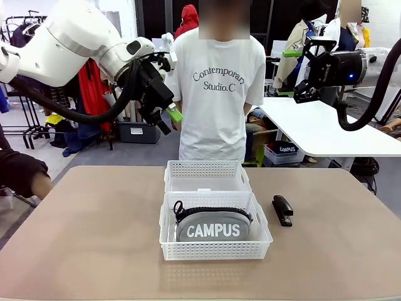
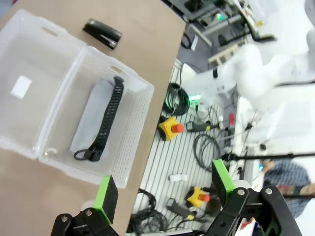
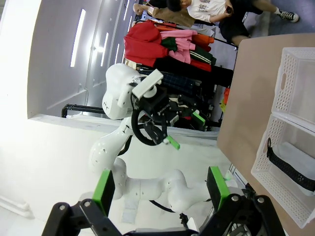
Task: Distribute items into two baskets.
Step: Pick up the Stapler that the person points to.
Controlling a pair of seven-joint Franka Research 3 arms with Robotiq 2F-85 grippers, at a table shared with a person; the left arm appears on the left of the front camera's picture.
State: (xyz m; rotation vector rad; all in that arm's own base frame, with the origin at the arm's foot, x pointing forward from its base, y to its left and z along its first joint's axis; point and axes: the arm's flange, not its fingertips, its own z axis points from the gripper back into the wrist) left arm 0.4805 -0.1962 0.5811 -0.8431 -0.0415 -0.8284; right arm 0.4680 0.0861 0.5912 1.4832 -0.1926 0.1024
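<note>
The pouch (image 1: 213,228) stands upright in the near basket (image 1: 216,252), in the lower middle of the front view. Its "CAMPUS" print faces the camera and its black zip runs along the top. The far basket (image 1: 207,168) stands right behind it, rim to rim, toward the person (image 1: 216,94), and holds neither item. The stapler (image 1: 282,210) lies on the table (image 1: 94,238) just right of the near basket, not touching it.

The left pincer (image 1: 168,118) hangs in the upper left of the front view, high over the table and tilted down toward the middle. Its jaws are wide and it holds nothing. In its wrist view the left pincer (image 2: 165,189) shows both green pads far apart at the bottom edge. The pouch (image 2: 96,123) stands in its basket at centre left, and the stapler (image 2: 102,33) is on the table near the top.

The right pincer (image 1: 305,70) hangs in the upper right of the front view, well above the table and beside the person's shoulder. In its wrist view the right pincer (image 3: 160,189) has its pads spread wide with nothing between them. Both baskets sit at the right edge there, and the pouch (image 3: 295,157) shows in the lower one.
</note>
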